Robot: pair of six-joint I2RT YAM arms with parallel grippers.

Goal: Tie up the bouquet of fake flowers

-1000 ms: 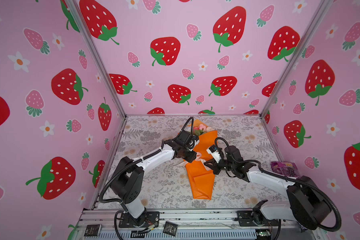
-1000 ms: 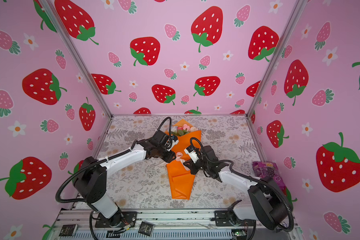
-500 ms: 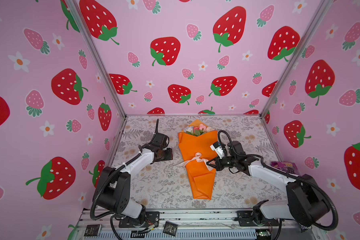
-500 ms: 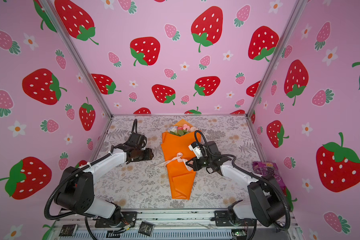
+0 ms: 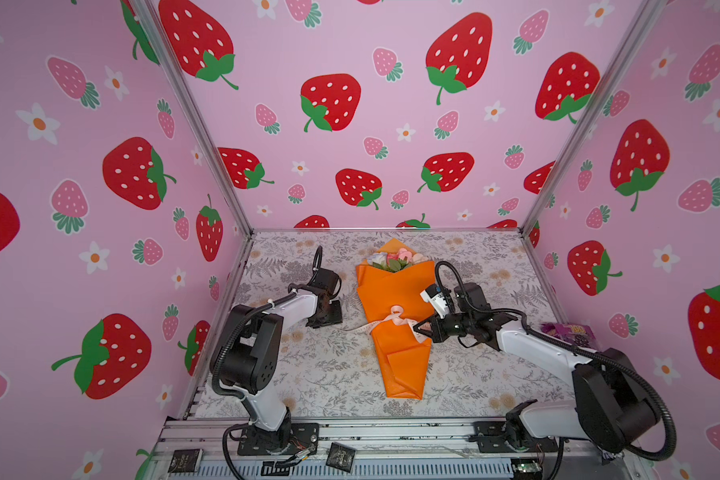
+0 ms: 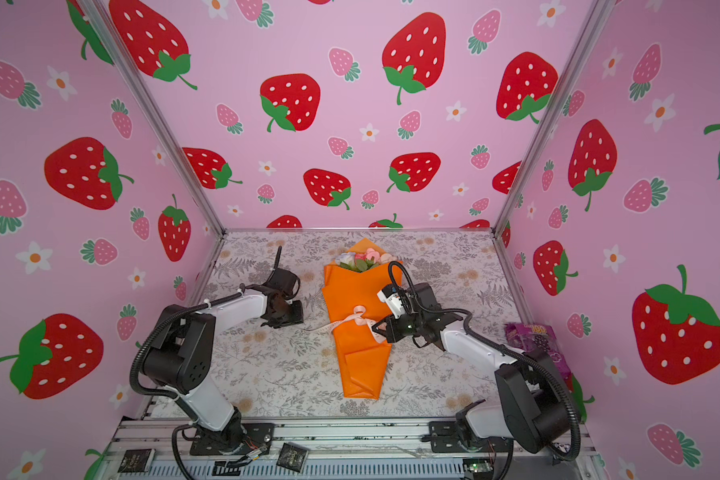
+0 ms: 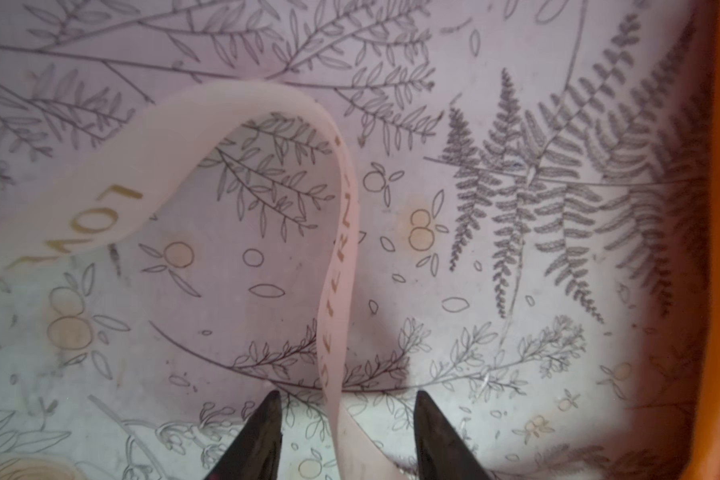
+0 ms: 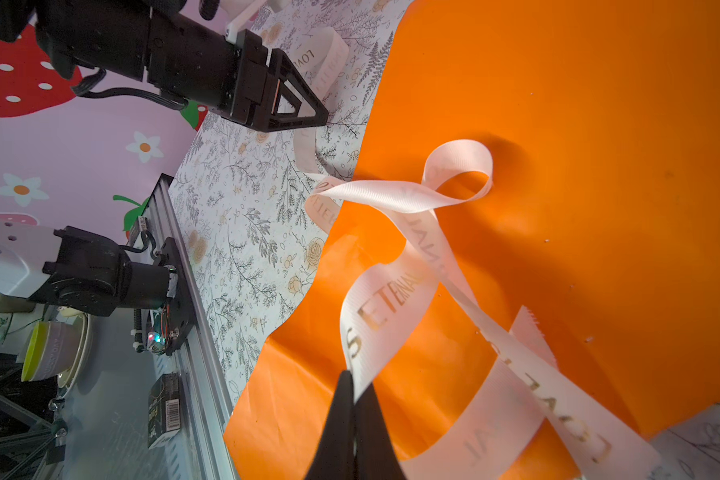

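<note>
The bouquet of fake flowers [image 5: 393, 261] lies flat mid-worktop [image 5: 308, 374] in its orange paper cone [image 5: 391, 291]. Blooms point at the back wall and the cone's tip at the arm bases, so the long axis runs front to back. Across its waist goes the cream ribbon [image 8: 391, 195], crossed over itself with one small loop standing up. It looks loosely crossed, not drawn tight.

On the right edge of the cone, the right gripper [image 8: 356, 382] has its jaws clamped together on one ribbon strand, pinned low against the paper.

On the left, the left gripper [image 7: 346, 395] sits just beside the cone, clear of the paper. Its jaws stand partly apart, and the other ribbon tail [image 7: 337, 257] runs right up the gap between them, touching neither as far as the wrist view shows. From there the tail curls away over the worktop in a loose arch.

So here's the geometry that matters: one gripper on each side of the cone, and the ribbon spanning across the long axis. The free tail is already inside the left jaws, so the left arm is far nearer to it. My read is that it only needs to close there, then both ends pull outward, square to the bouquet.
</note>
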